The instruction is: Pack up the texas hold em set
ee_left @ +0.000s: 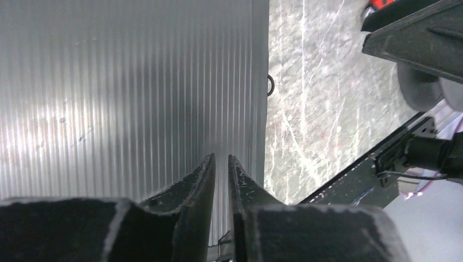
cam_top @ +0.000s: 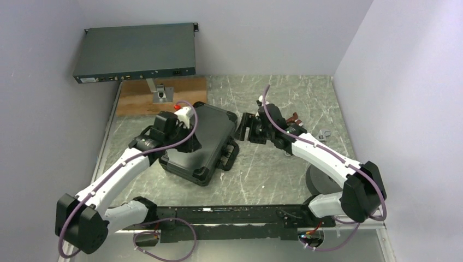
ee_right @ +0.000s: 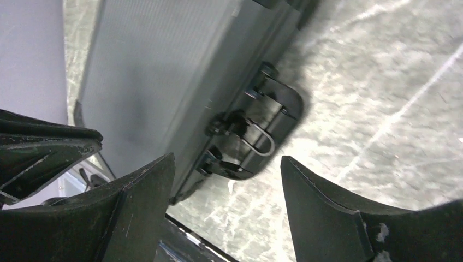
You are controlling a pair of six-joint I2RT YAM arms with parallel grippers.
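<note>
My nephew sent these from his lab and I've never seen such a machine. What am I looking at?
Two white robot arms are bolted to a marbled table. The wide picture looks down from above and behind them; the other two come from a camera on each wrist. On the table lies a closed black case. The left gripper is shut, empty, over its ribbed lid. The right gripper is open beside the case's latch side, holding nothing. A grey rack unit sits at the back left.
</note>
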